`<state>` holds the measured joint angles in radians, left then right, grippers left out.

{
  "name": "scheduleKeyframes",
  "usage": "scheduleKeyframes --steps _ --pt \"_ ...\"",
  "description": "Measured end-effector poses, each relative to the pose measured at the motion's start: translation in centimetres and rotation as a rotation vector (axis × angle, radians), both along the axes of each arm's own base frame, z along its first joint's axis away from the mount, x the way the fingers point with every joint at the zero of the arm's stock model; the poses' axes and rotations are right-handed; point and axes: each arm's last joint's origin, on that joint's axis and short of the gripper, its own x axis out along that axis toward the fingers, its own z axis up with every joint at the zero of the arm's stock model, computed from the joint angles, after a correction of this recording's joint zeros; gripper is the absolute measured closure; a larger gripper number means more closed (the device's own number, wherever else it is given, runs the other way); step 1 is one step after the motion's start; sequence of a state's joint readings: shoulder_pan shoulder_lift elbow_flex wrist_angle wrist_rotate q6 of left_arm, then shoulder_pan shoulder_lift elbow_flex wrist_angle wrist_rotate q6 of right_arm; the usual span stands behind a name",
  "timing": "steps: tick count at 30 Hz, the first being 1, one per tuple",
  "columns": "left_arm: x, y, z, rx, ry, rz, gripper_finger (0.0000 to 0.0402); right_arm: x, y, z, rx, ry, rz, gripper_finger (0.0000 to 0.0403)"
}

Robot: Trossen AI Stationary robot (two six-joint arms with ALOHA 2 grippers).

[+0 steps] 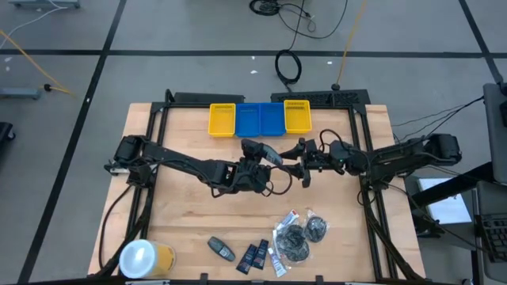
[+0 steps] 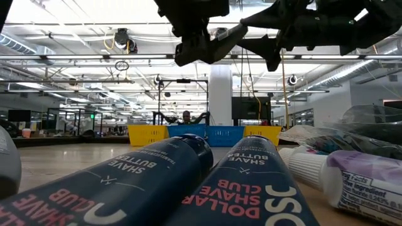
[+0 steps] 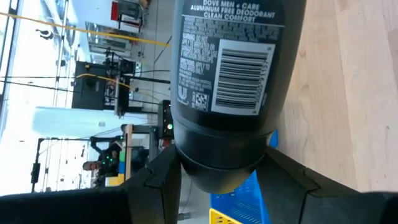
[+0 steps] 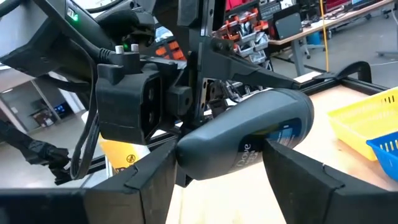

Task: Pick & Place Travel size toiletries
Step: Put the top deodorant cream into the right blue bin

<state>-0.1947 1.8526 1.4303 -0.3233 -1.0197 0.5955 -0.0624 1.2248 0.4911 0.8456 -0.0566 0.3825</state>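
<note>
My left gripper (image 1: 257,164) hovers over the table's middle, shut on a dark grey oblong deodorant bottle (image 1: 271,154). The bottle fills the left wrist view (image 3: 230,81). My right gripper (image 1: 304,164) faces it from the right, open. In the right wrist view its fingers (image 4: 292,177) stand on either side of the bottle's rounded free end (image 4: 273,121); I see no touch. Another grey bottle (image 1: 221,248), navy packets (image 1: 253,256), white tubes (image 1: 276,262) and clear pouches (image 1: 294,240) lie flat near the table's near edge. My left gripper pinches the bottle between its two fingers at the cap end (image 3: 219,163). It comes level from the table's left, and the bottle sticks out crosswise to the fingers toward the right arm. The bottle is lifted clear of the table (image 2: 210,45), its free end tilted a little upward.
Yellow trays (image 1: 223,119) (image 1: 297,116) and two blue trays (image 1: 261,119) sit in a row at the far edge. A large white-topped yellow container (image 1: 146,259) stands at the near left corner. Bare wood (image 1: 190,214) lies between the arms and the toiletries.
</note>
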Motion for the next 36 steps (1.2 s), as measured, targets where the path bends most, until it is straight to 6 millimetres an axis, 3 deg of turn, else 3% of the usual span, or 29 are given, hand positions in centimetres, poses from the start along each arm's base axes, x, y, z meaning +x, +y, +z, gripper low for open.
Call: scheduleKeyframes --steps 18,36 --pt "-0.4 0.1 -0.3 0.009 0.018 0.036 0.0241 0.0 -0.2 -0.2 0.046 0.024 -0.054 0.0258" --pt "-0.3 -1.5 0.0 0.016 0.017 -0.033 0.0256 -0.1 -1.2 -0.7 0.060 0.072 -0.157 0.0248"
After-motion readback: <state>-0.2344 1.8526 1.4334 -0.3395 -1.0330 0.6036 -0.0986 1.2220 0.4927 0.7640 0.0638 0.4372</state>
